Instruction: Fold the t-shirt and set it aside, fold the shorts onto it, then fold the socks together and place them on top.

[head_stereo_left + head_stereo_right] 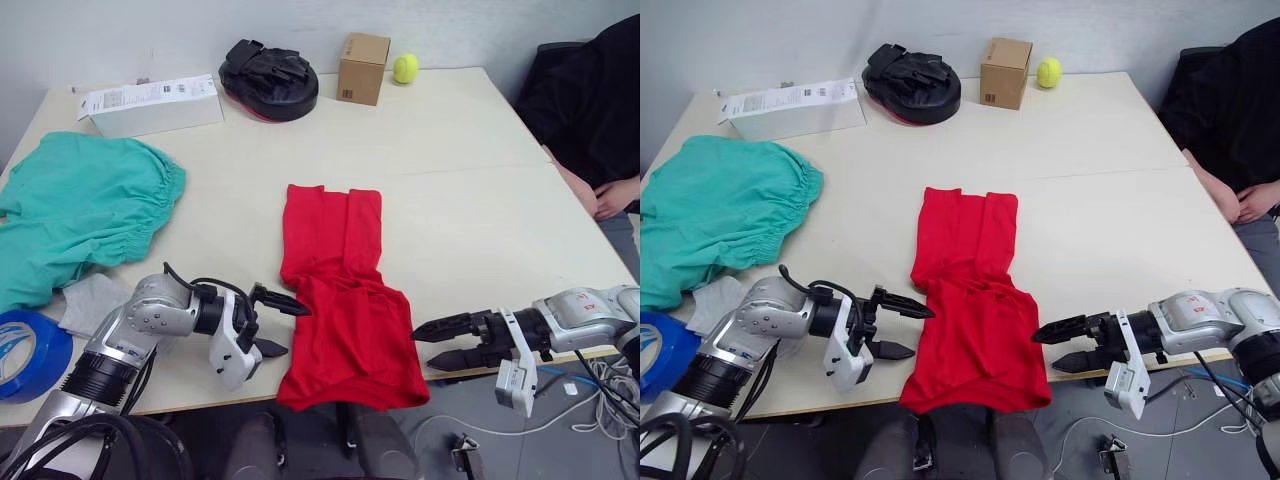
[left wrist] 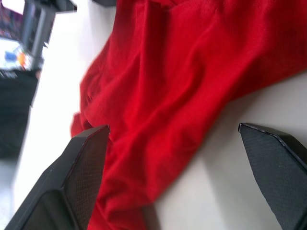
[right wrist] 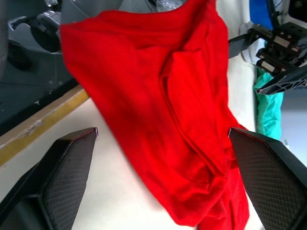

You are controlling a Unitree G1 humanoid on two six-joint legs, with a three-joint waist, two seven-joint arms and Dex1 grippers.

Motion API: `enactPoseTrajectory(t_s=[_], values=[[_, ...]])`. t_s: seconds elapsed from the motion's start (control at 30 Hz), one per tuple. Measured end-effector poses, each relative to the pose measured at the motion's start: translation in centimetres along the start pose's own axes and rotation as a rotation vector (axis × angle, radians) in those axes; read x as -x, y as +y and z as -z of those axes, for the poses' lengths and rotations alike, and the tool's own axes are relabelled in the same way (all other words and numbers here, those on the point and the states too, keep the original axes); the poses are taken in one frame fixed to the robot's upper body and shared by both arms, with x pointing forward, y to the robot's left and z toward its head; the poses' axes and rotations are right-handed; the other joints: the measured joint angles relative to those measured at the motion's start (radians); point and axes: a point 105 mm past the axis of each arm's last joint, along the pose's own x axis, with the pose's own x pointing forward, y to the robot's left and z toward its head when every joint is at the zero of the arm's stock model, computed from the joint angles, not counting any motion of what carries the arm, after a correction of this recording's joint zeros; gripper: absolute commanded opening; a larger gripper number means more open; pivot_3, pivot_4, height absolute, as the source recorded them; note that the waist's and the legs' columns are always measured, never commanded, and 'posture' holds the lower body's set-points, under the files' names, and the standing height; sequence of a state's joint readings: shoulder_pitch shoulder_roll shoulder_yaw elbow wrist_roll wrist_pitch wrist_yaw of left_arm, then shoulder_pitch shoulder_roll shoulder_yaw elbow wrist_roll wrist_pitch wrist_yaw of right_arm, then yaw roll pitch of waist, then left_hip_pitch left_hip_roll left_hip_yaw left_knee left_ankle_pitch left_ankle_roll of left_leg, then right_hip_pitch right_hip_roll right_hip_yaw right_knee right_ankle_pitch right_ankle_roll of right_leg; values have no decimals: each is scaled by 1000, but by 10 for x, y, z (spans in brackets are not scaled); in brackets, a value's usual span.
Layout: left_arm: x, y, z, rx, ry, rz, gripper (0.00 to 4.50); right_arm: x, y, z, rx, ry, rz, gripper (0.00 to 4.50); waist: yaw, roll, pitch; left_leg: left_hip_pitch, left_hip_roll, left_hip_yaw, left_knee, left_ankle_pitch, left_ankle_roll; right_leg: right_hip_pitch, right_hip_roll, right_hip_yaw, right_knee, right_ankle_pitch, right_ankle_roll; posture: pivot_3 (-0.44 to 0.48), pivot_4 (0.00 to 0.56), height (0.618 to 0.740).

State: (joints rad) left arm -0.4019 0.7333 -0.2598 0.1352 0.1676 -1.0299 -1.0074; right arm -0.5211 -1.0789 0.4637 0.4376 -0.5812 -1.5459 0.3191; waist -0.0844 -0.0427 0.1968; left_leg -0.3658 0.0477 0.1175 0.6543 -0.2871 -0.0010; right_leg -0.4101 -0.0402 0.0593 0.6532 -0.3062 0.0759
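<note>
The shirt lies folded lengthwise at the worktop's near edge, between the released left claw and released right claw. Shorts, socks and tape crowd the left edge; a box and ball sit along the far edge.

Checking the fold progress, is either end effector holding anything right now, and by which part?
Nothing is held. The left end effector and right end effector are both open, flanking the t-shirt at its near end.

Head views overlook table; wrist views close.
</note>
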Motion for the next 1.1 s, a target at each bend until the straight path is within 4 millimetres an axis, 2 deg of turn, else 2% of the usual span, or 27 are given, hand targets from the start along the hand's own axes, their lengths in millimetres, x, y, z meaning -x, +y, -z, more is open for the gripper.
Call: enactPoseTrajectory(t_s=[0.27,0.37,0.5,0.73,0.87,1.0,1.1], values=[[-9,0,-4,-110,-37,-13,4500,-14,-10,-8,17,-37,12,4442,4,0,0,1,-1,0,0,0,1,1,-1,0,0,0,0,0,150,740],[-10,-2,-5,-124,-48,2,3942,-16,-12,-7,7,-34,11,4500,4,0,0,1,0,1,0,0,1,2,-1,0,0,0,0,0,150,740],[-9,-10,-4,-102,-52,39,2759,-21,-11,-9,-10,-45,-10,4500,3,0,0,4,0,1,-2,0,1,2,-1,1,0,0,0,0,150,740],[-10,-13,-4,-95,-53,48,2759,-21,-6,-9,-34,-41,-60,4500,2,0,0,8,0,3,-4,0,1,5,-1,1,0,0,0,0,150,740],[-10,-14,-4,-83,-50,56,2759,-11,0,-6,-53,-13,-104,4500,1,0,0,14,0,2,-6,0,1,13,-1,1,-3,-1,-1,0,150,740],[-11,-13,-5,-78,-48,59,2759,-11,0,-7,-53,-18,-102,4500,2,0,0,15,0,2,-7,0,1,14,-1,0,-4,-1,-2,0,150,740],[-14,-13,-6,-68,-52,66,2201,-20,-2,-7,-50,-38,-74,4500,2,0,0,15,0,2,-7,0,1,15,-1,0,-4,-1,-1,0,150,740]])
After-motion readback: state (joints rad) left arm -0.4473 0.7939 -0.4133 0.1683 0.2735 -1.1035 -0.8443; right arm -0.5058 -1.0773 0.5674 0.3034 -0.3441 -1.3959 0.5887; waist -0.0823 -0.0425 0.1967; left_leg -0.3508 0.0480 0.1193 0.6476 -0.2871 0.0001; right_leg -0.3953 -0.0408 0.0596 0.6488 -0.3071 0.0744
